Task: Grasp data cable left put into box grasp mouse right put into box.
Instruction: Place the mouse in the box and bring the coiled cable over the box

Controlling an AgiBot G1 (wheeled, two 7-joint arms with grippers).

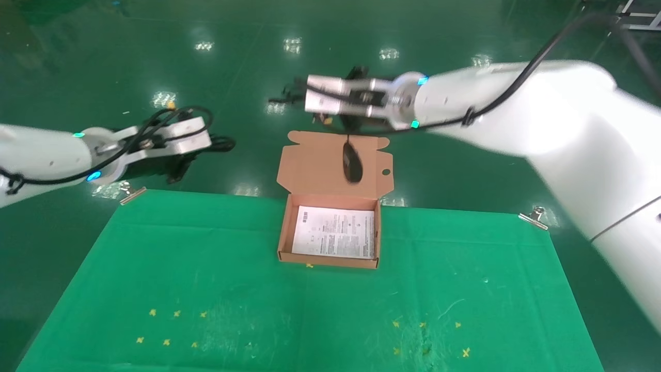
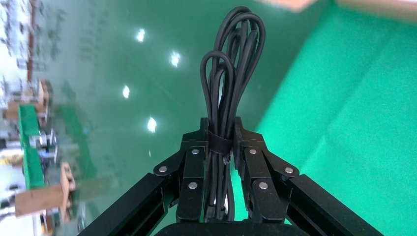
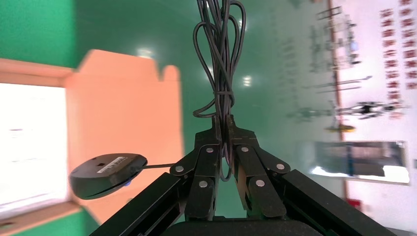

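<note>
A: Where was the left pincer (image 1: 219,143)?

B: Out past the far left corner of the counter (image 1: 155,258), raised over the green floor and well apart from the box (image 1: 330,261). Its wrist view showed the fingers (image 2: 193,169) pressed in on the data cable (image 2: 228,73), a long looped black bundle bound by a black strap right at the grip, its loops reaching out beyond the fingertips.

A: And the right pincer (image 1: 289,95)?

B: It was held high beyond the back edge of the counter, above and behind the box's upright flap lid (image 1: 315,165). Its fingers (image 3: 209,157) were pinching the mouse's coiled cord (image 3: 219,54), not the body. The mouse (image 1: 352,162) hung below on a thin length of cord, dangling in front of the lid, off the counter and not touching the box floor as far as could be told.

A: What about the box itself?

B: It sat open at the middle of the counter's far edge, salmon-orange, with a white printed sheet (image 1: 334,232) lying in it. Neither the cable nor the mouse lay inside.

A: Anything else on the counter?

B: A green cloth held by metal clips (image 1: 533,217) at the far corners, and small yellow cross marks (image 1: 176,313) toward the near side.
</note>
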